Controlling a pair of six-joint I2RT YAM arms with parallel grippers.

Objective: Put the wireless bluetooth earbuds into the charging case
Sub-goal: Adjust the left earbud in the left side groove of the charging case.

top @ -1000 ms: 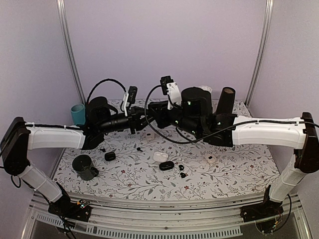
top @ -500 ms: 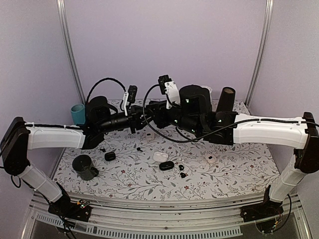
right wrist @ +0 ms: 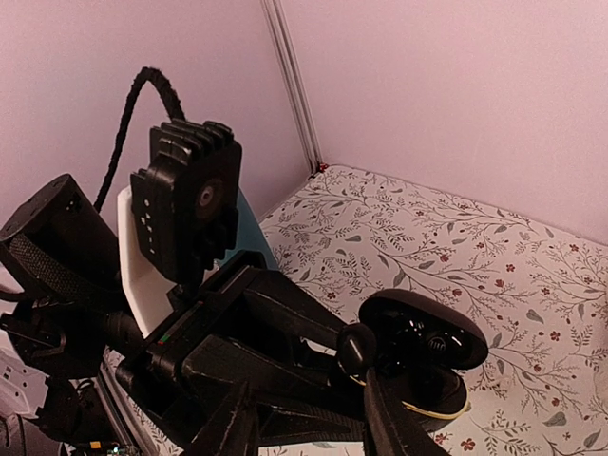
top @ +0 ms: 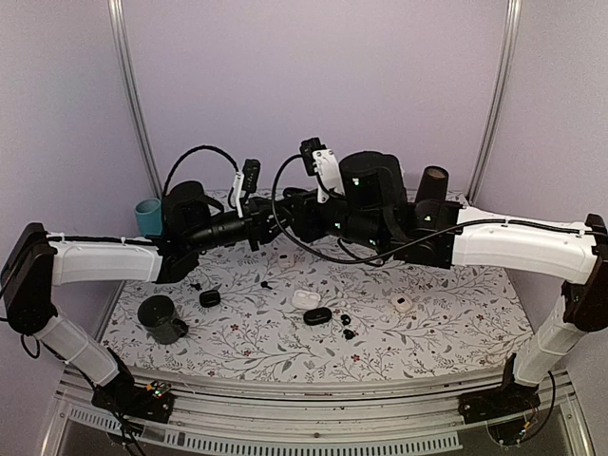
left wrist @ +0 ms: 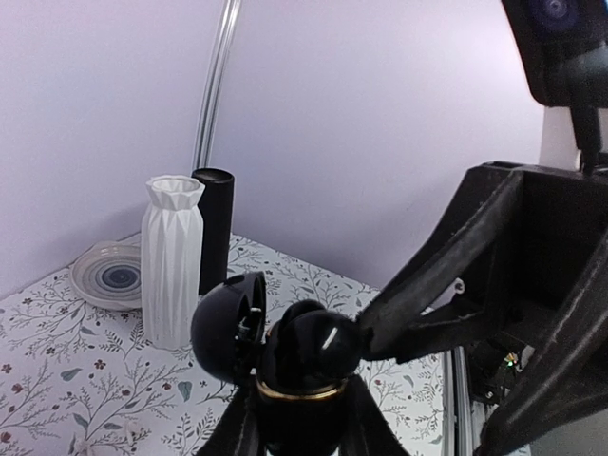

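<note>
Top external view hides the contact behind dark arms [top: 375, 204] above the worktop [top: 247, 347]. Elsewhere the left gripper [left wrist: 302, 423] clamps the open black charging case [left wrist: 285, 380]; the right gripper [right wrist: 309, 423] meets a glossy black earbud [left wrist: 309, 342] at its mouth, grip unclear

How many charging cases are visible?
6. Open black case in the left gripper; on the table: left black case, centre white case, centre black case, right white case, far white case. Others may be hidden.
</note>
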